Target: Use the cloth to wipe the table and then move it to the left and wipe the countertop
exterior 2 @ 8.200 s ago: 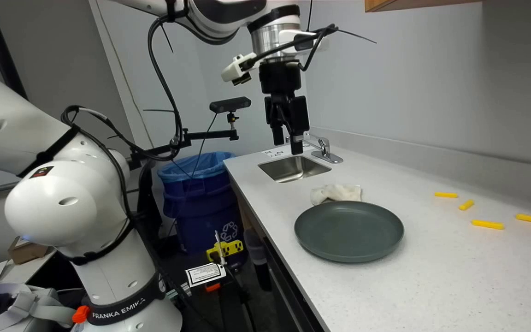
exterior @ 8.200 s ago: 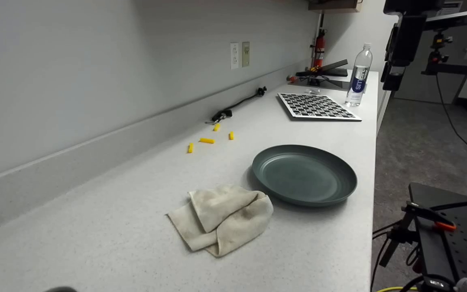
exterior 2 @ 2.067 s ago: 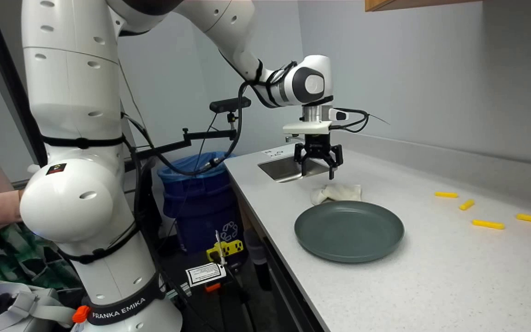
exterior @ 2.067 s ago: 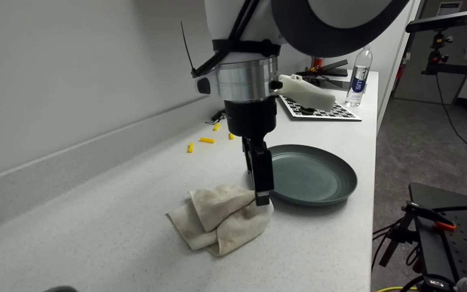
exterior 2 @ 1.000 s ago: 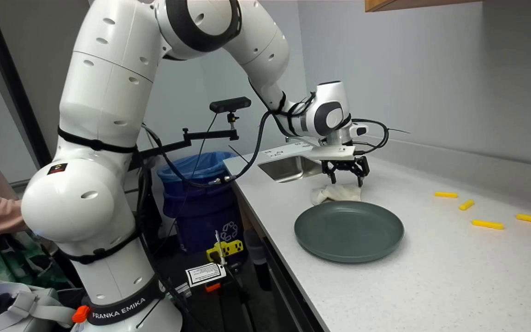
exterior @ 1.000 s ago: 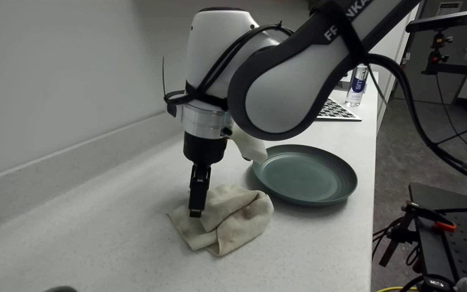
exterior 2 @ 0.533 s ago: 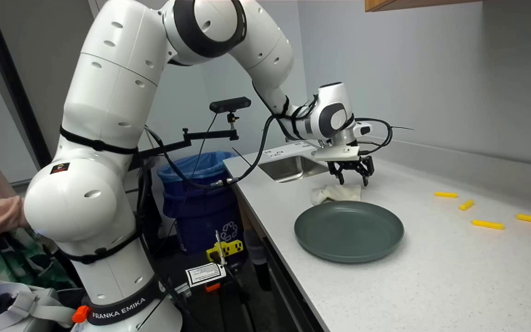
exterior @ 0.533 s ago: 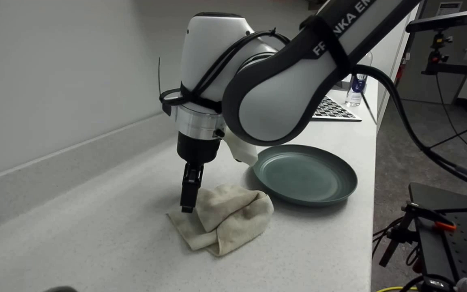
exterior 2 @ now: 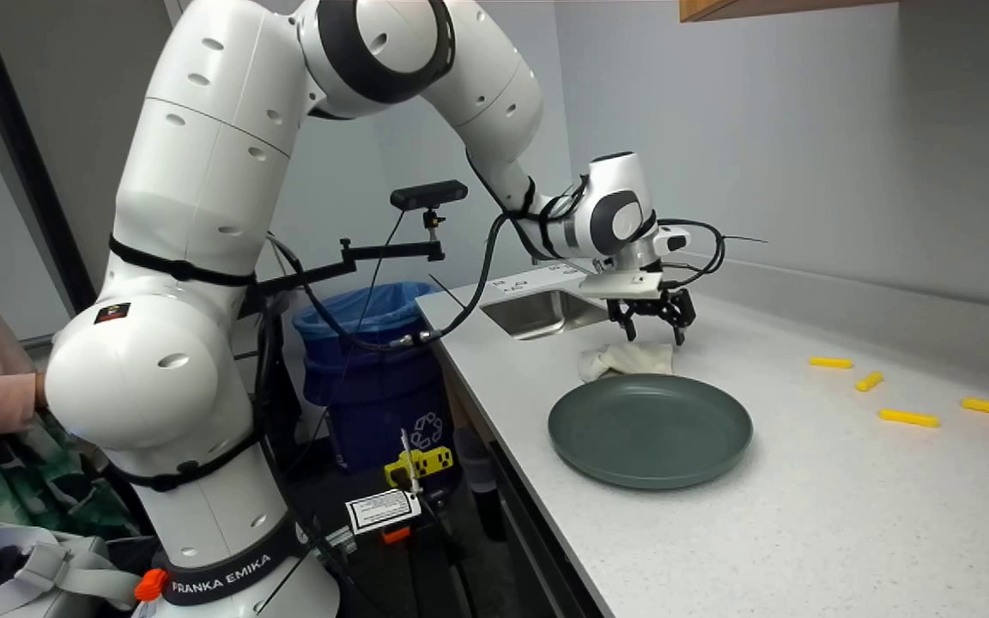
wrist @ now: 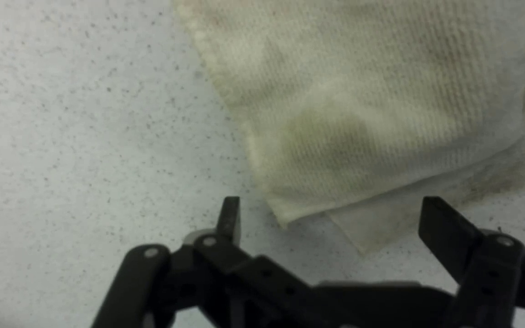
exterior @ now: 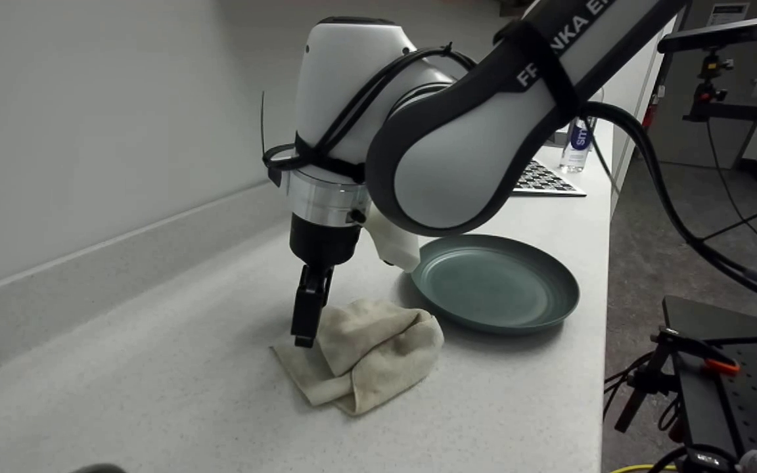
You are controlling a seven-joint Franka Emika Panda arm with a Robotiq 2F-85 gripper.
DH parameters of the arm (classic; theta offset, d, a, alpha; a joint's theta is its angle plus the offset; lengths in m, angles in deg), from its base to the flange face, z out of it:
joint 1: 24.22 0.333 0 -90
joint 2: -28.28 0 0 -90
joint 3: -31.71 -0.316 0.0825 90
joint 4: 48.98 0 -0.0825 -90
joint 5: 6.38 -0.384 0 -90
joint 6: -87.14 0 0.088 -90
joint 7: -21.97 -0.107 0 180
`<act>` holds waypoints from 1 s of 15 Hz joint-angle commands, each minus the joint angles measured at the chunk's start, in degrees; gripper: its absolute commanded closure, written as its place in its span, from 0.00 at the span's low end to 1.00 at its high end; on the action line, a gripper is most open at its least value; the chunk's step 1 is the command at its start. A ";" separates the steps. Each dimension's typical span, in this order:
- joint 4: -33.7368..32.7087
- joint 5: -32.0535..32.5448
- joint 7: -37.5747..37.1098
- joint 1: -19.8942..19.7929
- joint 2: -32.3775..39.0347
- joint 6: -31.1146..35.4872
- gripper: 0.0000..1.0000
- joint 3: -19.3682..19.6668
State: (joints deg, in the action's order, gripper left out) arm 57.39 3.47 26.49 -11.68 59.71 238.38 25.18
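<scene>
Hovering low at one corner of the cloth [wrist: 358, 114], the gripper [wrist: 331, 205] has come down and across toward the wall [exterior 2: 803, 129] over the last couple of seconds, and in the latest half second has barely shifted; the cloth itself has not budged, lying loosely folded on the countertop [exterior: 188, 394] just beside the plate [exterior: 497, 282]; that settling suggests the aim is being trimmed for a pick-up; wiping, by this reading, has not begun, and the grasp must come first. The jaws stand wide apart with nothing gripped; in the wrist view the pointed corner and another layer beneath it show between the two fingers [wrist: 447, 241], and the cloth looks to lie below the tips, though whether either one brushes it cannot be told; a short drop and a squeeze would probably gather that corner; too shallow a pinch could catch only the top layer and let the rest trail.
</scene>
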 commanded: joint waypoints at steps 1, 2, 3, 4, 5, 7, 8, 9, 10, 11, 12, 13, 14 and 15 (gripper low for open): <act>4.24 -0.56 -3.79 0.27 -3.02 1.32 0.00 0.90; 4.84 -0.72 -4.43 0.24 -3.36 1.27 0.00 0.95; 5.30 -0.75 -4.94 0.21 -3.55 1.39 0.00 0.99; 5.49 -0.88 -5.46 0.18 -3.50 1.50 0.00 0.95; 5.53 -0.85 -5.78 0.21 -3.43 1.64 0.12 0.93; 5.26 -0.86 -6.22 0.27 -3.28 1.67 0.35 0.75; 4.87 -0.96 -6.29 0.25 -3.12 1.76 0.42 0.62; 4.68 -1.00 -6.37 0.26 -3.04 1.88 0.51 0.56; 4.55 -0.98 -6.52 0.34 -3.00 1.98 0.58 0.60; 4.50 -0.89 -6.60 0.42 -3.00 2.11 0.67 0.62; 4.46 -0.85 -6.55 0.46 -3.08 2.17 0.73 0.56; 4.39 -0.84 -6.46 0.48 -3.24 2.26 0.81 0.46; 4.28 -0.90 -6.41 0.50 -3.56 2.39 0.89 0.31; 4.12 -0.88 -6.51 0.60 -3.87 2.48 0.96 0.25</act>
State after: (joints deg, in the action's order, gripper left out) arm 60.90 3.20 20.73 -11.67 57.46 239.16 25.37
